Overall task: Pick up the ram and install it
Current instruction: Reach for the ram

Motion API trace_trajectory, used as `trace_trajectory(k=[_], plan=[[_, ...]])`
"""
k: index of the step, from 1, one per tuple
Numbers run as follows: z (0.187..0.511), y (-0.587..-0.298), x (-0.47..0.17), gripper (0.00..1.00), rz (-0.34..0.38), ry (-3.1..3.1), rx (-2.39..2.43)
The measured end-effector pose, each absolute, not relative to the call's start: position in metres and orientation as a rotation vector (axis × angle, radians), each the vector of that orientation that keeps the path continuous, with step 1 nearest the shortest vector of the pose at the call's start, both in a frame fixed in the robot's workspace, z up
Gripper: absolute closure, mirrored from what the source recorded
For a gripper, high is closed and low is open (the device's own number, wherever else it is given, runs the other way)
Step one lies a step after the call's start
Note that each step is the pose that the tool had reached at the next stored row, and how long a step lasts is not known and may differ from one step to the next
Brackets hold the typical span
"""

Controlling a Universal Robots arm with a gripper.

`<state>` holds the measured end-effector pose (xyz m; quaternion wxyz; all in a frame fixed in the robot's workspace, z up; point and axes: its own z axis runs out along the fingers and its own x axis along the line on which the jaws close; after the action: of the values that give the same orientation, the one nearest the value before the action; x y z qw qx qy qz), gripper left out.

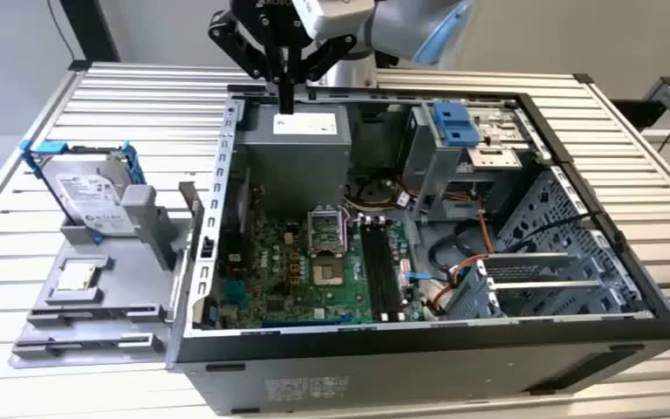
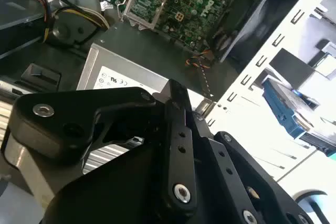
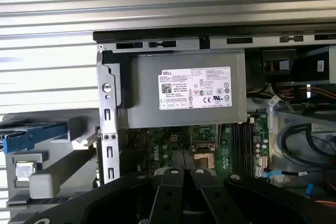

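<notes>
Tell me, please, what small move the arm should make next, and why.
The ram is not held. If it were, I would probably carry the gripper toward the black memory slots: it hangs over the power supply, well apart from them.

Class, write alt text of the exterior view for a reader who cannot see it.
The robot's gripper hangs above the power supply at one end of an open computer case, which lies on a slatted table with its green motherboard exposed. A blue-framed hard drive sits at the exterior view's left.
</notes>
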<state>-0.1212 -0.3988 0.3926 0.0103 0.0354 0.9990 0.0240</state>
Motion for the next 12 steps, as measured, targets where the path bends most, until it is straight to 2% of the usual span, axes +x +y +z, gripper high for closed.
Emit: trace_trajectory(k=[12], plan=[[0.3926, -0.3988, -0.1212, 1.0, 0.075, 3.118, 0.11]])
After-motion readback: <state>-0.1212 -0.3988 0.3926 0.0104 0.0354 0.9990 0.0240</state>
